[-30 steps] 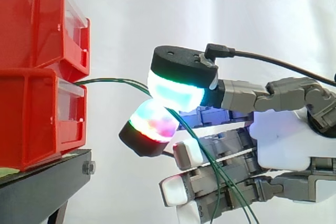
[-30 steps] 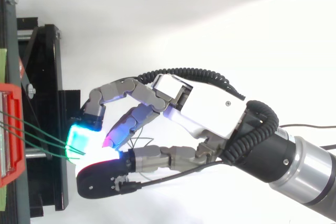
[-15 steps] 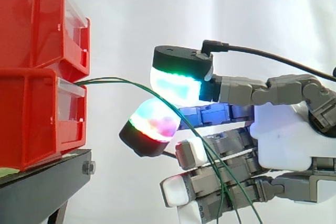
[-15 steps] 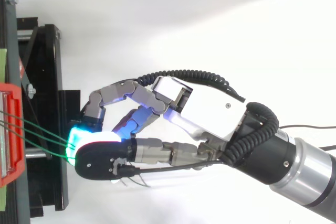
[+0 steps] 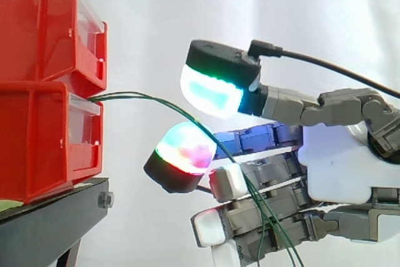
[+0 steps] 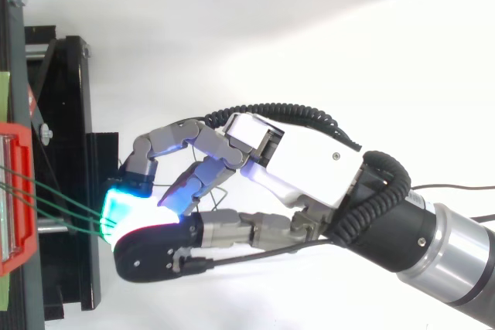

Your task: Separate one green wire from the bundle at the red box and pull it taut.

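- Two red plastic bins [image 5: 37,23] stand stacked on the black metal stand [image 5: 56,217], their fronts about flush with the stand's edge that faces the robot
- A bundle of thin green wires [image 5: 144,96] leaves the clear front of the lower bin [image 5: 37,142], rises in a shallow arc, then slopes down to the right; the strands run close together and curved, not in a straight line
- The hand [image 5: 340,167] reaches in from the right, palm side-on, fingers stretched toward the bins and narrowly parted
- The upper pad [image 5: 212,92], glowing cyan and green, and the lower pad [image 5: 184,151], glowing green and red, stand just apart; the wires pass through that slim gap along the lower pad's right edge, with no squeeze on them that I can see
- Below the gap the wires drape across the outstretched lower fingers [image 5: 228,182] and run off the bottom edge
- Open air separates the pads from the bin fronts, with the white curtain [image 5: 250,10] behind
- From above, the wires [image 6: 62,206] cross the stand's edge from the bin to the cyan pad [image 6: 124,208]
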You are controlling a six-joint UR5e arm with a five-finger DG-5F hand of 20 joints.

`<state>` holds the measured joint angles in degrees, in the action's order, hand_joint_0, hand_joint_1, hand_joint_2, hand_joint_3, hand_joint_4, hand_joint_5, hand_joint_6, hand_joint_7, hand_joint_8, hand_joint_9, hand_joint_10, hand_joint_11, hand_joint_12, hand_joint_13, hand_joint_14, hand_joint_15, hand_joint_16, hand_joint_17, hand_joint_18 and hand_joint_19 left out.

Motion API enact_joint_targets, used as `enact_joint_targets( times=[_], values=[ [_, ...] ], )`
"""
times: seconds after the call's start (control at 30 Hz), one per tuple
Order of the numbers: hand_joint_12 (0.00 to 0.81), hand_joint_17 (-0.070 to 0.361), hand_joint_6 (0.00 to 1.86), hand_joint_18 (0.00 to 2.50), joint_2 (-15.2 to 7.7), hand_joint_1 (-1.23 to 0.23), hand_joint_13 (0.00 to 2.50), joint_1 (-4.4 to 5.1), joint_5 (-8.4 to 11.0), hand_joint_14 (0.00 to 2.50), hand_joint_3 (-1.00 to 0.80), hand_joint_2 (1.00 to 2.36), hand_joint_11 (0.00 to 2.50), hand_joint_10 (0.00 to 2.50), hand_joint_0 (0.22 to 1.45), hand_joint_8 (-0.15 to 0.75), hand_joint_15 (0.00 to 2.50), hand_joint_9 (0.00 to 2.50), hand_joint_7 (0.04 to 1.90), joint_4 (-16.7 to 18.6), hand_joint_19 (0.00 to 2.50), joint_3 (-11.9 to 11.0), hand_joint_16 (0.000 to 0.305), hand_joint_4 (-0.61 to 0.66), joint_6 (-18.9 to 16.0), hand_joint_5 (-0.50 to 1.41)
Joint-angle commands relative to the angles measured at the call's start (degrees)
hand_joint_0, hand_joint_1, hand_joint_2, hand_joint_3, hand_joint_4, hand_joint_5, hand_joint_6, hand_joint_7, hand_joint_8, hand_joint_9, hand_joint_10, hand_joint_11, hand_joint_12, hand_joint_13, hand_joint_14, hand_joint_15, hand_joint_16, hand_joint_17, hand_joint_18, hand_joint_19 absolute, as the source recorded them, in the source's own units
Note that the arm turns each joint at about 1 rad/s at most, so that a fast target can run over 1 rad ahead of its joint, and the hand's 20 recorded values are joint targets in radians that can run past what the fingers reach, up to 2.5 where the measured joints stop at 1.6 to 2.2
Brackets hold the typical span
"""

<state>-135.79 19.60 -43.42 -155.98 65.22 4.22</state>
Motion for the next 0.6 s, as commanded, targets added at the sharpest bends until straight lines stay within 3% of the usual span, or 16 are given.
enact_joint_targets(
  times=[0.0, 0.13, 0.3, 0.37, 0.57],
  values=[
    [0.392, 0.121, 0.86, 0.98, 0.0, -0.43, 1.16, 0.0, 0.0, 0.02, -0.5, 1.0, 0.93, 0.02, 0.5, 0.319, 0.54, 1.33, 1.03, 0.1, 0.43, 0.0, 0.054, 0.15, 0.1, -0.18],
    [0.402, 0.125, 0.86, 0.99, 0.0, -0.46, 1.17, 0.0, 0.0, 0.02, -0.5, 1.0, 0.94, 0.02, 0.48, 0.326, 0.54, 1.34, 1.04, 0.0, 0.41, 0.0, 0.055, 0.16, 0.1, -0.18],
    [0.376, 0.113, 0.87, 0.93, 0.0, -0.72, 1.12, 0.0, 0.0, 0.02, -0.5, 1.0, 0.98, 0.02, 0.57, 0.299, 0.56, 1.26, 1.08, 0.0, 0.44, 0.0, 0.05, 0.13, 0.1, -0.19],
    [0.367, 0.111, 0.87, 0.92, 0.0, -0.77, 1.11, 0.0, 0.0, 0.02, -0.39, 1.01, 0.97, 0.02, 0.61, 0.292, 0.56, 1.24, 1.1, 0.0, 0.44, 0.0, 0.049, 0.12, 0.1, -0.19],
    [0.368, 0.11, 0.9, 0.92, 0.0, -0.76, 1.1, 0.0, 0.0, 0.02, -0.22, 1.02, 0.98, 0.02, 0.62, 0.292, 0.55, 1.23, 1.12, 0.0, 0.44, 0.0, 0.049, 0.05, 0.1, -0.2]
  ],
)
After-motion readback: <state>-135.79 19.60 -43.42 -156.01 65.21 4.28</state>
